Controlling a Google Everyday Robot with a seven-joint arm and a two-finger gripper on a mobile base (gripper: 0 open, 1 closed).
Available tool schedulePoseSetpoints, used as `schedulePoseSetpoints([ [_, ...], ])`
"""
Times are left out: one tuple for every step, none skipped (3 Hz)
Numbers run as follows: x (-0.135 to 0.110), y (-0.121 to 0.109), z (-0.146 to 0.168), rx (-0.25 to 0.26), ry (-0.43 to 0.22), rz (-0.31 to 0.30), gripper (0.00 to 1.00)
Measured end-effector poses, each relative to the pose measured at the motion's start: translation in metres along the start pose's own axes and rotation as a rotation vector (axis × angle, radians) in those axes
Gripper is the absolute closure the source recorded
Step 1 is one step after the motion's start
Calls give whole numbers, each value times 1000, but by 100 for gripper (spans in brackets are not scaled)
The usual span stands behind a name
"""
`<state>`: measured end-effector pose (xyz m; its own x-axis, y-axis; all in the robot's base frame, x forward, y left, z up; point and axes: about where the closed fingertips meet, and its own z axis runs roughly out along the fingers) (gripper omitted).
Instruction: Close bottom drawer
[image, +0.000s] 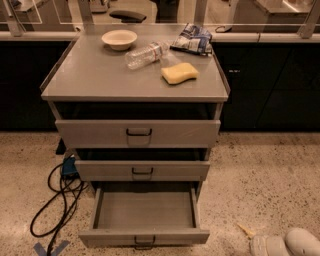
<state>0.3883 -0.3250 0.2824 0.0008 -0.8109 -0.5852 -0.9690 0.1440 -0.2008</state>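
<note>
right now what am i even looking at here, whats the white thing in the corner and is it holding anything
This is a single picture from the robot's one camera, looking down at the front of a grey metal cabinet. The white rounded thing at the bottom right is the robot's gripper, the clamp at the end of its one arm. It sits low near the floor, to the right of the bottom drawer and apart from it, and nothing shows in it. That drawer is pulled far out and looks empty.

On the cabinet top lie a bowl, a plastic bottle on its side, a blue bag and a yellow sponge. A black cable lies on the floor at the left.
</note>
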Motion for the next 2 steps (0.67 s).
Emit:
schedulePoseSetpoints([
  [16,12,74,-163,-82,14,0],
  [8,32,148,-379,-172,53,0],
])
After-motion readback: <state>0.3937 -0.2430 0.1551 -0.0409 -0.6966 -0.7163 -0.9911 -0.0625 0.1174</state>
